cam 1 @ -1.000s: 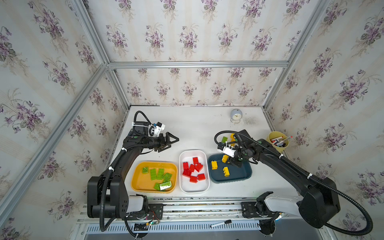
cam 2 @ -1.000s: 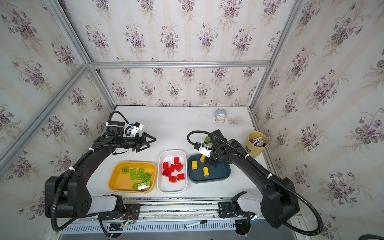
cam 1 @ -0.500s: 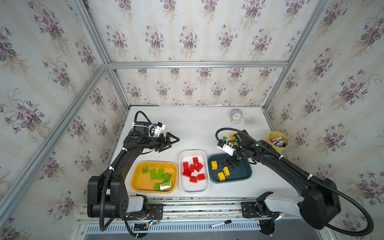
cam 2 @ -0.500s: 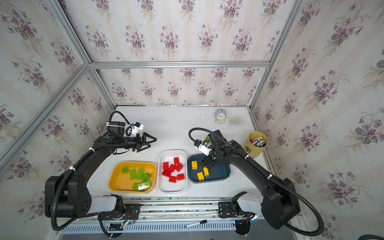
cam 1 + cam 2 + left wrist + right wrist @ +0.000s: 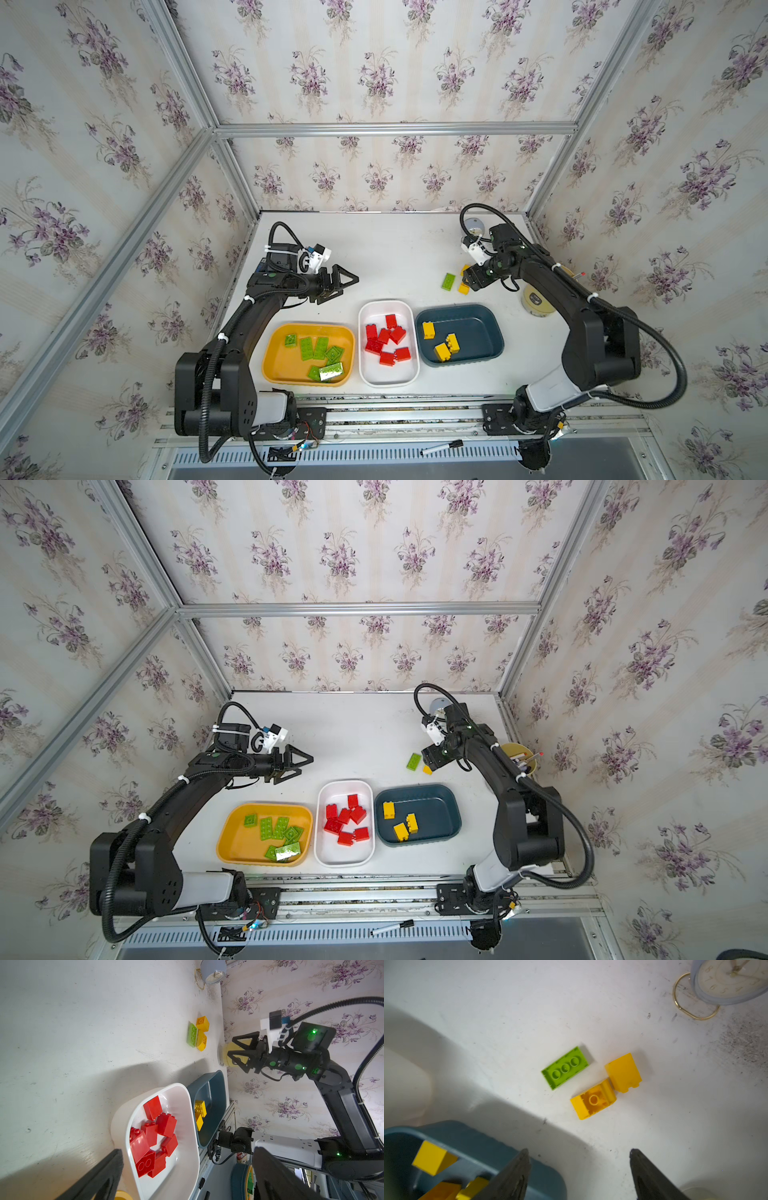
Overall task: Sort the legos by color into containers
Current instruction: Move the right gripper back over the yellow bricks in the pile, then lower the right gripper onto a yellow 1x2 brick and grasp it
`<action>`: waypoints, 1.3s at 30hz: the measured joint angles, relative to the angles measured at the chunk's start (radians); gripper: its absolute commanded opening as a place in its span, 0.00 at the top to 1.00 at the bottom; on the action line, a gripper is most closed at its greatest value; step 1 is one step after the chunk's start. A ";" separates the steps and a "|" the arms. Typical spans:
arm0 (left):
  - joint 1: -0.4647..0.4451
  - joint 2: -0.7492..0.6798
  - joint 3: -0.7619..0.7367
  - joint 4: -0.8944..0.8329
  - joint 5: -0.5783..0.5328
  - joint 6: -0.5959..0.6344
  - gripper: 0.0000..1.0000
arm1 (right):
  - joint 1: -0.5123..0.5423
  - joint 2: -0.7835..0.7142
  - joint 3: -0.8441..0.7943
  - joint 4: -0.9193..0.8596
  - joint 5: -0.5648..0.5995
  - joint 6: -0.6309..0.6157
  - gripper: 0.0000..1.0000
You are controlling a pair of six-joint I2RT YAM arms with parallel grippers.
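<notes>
Hovering over the left side of the desk [image 5: 395,257], the left arm [image 5: 266,307] is carrying the left jaws spread wide with nothing between them. Nearer the front edge, three trays are sitting in a row. The orange-yellow tray [image 5: 276,361] is holding several lime green bricks [image 5: 318,347]. The white tray [image 5: 388,376] just beside it is holding a heap of red bricks [image 5: 384,338]. The dark teal tray [image 5: 478,332], close against the white one, is holding three yellow bricks [image 5: 446,347]. Behind the teal tray, a loose green brick [image 5: 564,1068] is lying underside up on the desk, and two loose yellow bricks [image 5: 593,1100] are lying just beside it, one showing its hollow underside. The right arm [image 5: 561,291] is hanging over this cluster, and the right jaws are standing apart and empty, clear of the bricks. Further right, a pale-yellow cup [image 5: 536,299] is standing partly hidden by the arm, and a small clock [image 5: 729,980] is resting near the back wall.
</notes>
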 measured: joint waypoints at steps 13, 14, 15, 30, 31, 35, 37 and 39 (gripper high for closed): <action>0.000 0.007 0.002 0.003 0.000 -0.004 0.01 | -0.022 0.383 0.276 -0.037 0.060 -0.183 0.32; 0.000 0.007 0.002 0.003 0.000 -0.004 0.01 | -0.022 0.399 0.288 -0.036 0.061 -0.187 0.34; 0.000 0.009 0.002 0.003 0.000 -0.004 0.01 | -0.022 0.417 0.303 -0.040 0.061 -0.193 0.36; 0.000 0.029 0.019 0.003 -0.001 -0.019 0.01 | -0.040 0.501 0.353 -0.063 0.055 -0.216 0.80; 0.000 0.031 0.021 0.003 -0.001 -0.021 0.01 | -0.041 0.494 0.353 -0.069 0.052 -0.216 0.80; -0.003 0.039 0.031 0.003 0.000 -0.023 0.01 | -0.041 0.411 0.350 -0.090 0.029 -0.214 0.81; -0.004 0.044 0.036 0.003 0.000 -0.023 0.01 | -0.038 0.320 0.317 -0.088 0.001 -0.200 0.81; -0.005 0.050 0.040 0.003 0.000 -0.023 0.01 | -0.029 0.224 0.266 -0.097 -0.026 -0.192 0.80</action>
